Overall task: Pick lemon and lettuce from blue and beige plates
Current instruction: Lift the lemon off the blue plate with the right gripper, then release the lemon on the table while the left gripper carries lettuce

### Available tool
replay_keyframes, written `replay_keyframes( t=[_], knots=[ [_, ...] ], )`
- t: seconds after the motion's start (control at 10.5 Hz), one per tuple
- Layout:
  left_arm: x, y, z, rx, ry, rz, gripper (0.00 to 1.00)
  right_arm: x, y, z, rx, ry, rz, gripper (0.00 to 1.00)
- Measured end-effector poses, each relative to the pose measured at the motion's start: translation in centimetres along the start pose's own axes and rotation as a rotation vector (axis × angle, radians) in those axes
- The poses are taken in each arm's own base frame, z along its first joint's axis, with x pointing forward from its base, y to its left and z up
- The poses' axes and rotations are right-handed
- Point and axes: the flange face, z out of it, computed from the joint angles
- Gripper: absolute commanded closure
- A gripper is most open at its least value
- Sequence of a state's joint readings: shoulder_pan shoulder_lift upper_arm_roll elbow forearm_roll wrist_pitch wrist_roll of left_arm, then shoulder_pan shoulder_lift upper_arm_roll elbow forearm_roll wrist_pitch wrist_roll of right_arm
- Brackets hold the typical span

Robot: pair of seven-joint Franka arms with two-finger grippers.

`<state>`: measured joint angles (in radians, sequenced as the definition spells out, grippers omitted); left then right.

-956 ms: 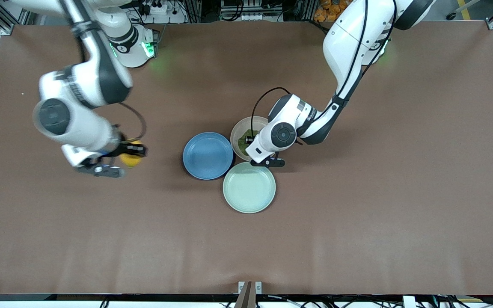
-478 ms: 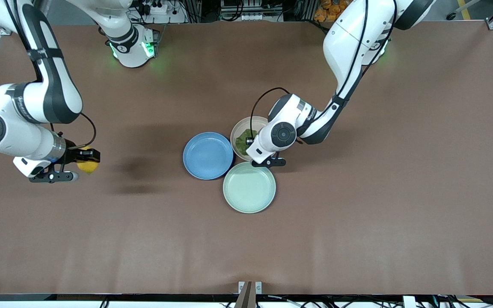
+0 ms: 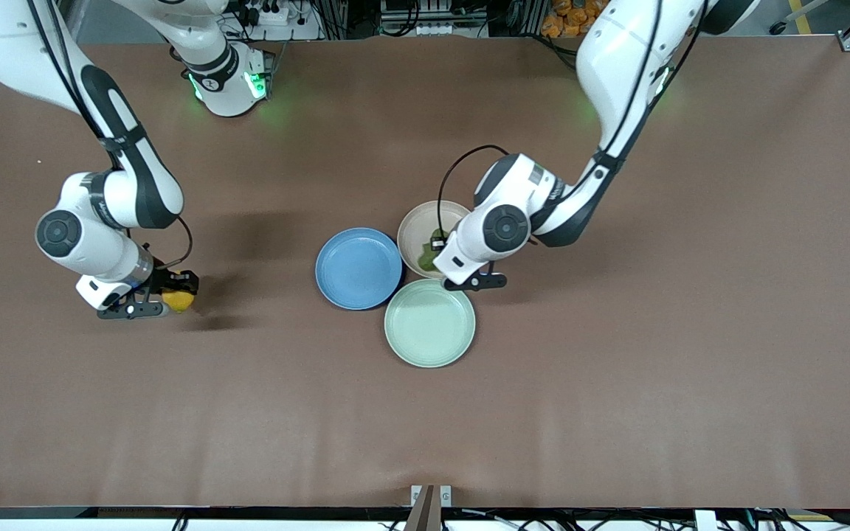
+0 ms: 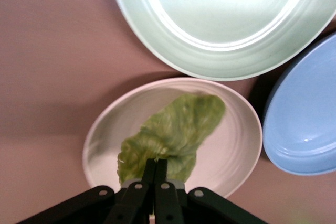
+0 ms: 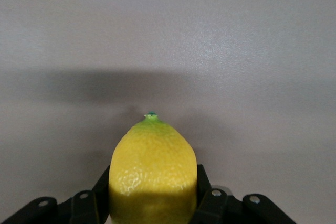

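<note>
Since a second ago the right tool (image 3: 174,299) has carried the lemon (image 3: 178,300) toward the right arm's end of the surface (image 3: 617,405); left tool (image 4: 155,174) has clamped the lettuce (image 4: 173,132) over the beige plate (image 4: 239,145), beside the blue plate (image 3: 358,268)

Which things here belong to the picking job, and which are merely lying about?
Belonging to the job:
lemon, gripped in the right hand
lettuce, pinched by the left hand
beige plate
blue plate

Lying about:
mint-green plate
</note>
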<state>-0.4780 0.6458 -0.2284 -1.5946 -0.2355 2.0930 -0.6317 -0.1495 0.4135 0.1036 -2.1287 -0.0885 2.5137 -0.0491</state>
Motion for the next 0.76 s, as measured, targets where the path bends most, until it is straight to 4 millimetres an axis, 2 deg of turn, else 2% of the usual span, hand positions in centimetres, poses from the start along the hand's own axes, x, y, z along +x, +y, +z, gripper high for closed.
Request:
replay_keyframes(
  t=[0.1,0.19,0.29,0.38,0.48,0.57,0.76],
  knots=[
    [0.5,-1.3,-2.6,0.001,-0.004,-0.020,1.00,-0.1,0.4,0.5,-0.004,-0.002,0.006,0.00],
    [1.1,-3.0,-5.4,-0.001,-0.003,-0.044,1.00,-0.1,0.7,0.6,-0.007,-0.003,0.011,0.00],
    [2.0,-5.1,-8.2,-0.009,0.006,-0.055,1.00,0.2,0.8,0.0,-0.011,0.007,0.012,0.00],
    [3.5,-8.5,-11.5,-0.023,0.017,-0.049,1.00,0.7,0.7,-1.5,-0.017,0.013,0.009,0.00],
    [5.4,-13.1,-14.7,-0.043,0.032,-0.060,1.00,1.3,0.6,-4.1,-0.024,-0.001,0.006,0.00],
    [7.3,-18.5,-17.4,-0.064,0.043,-0.092,1.00,1.8,0.4,-7.8,-0.033,-0.009,0.003,0.00],
    [9.4,-27.3,-20.5,-0.080,0.050,-0.107,1.00,1.8,-0.4,-16.5,-0.053,0.014,-0.006,0.00]
  ],
)
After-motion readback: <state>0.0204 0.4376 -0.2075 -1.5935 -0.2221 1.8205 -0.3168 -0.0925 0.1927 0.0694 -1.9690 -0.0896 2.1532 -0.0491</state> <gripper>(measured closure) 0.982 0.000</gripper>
